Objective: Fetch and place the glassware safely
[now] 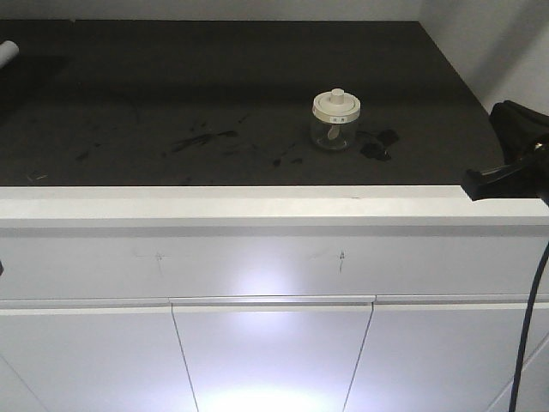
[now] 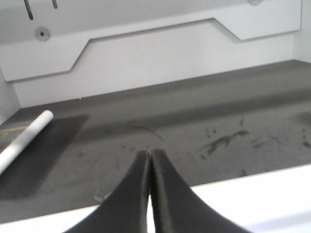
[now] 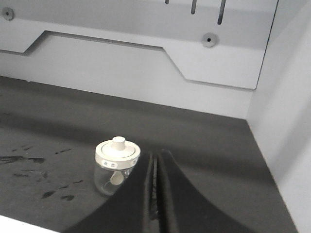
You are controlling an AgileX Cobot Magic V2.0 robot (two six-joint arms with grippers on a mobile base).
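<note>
The glassware, a small squat clear jar with a cream-white lid and centre knob (image 1: 335, 119), stands upright on the dark counter top (image 1: 171, 94), right of the middle. In the right wrist view the same jar (image 3: 116, 165) sits just left of my right gripper (image 3: 155, 156), whose black fingers are shut with nothing between them; its left finger overlaps the jar's lower right side. At the front view's right edge my right gripper's black fingers show. My left gripper (image 2: 148, 154) is shut and empty, over the counter's front left part, far from the jar.
A white tube (image 2: 24, 141) lies at the counter's far left, its end (image 1: 7, 51) showing in the front view. Dark smears (image 1: 202, 142) mark the counter. A white back panel (image 3: 146, 68) and a right side wall (image 3: 286, 121) enclose it. White drawer fronts (image 1: 274, 360) lie below the white front edge.
</note>
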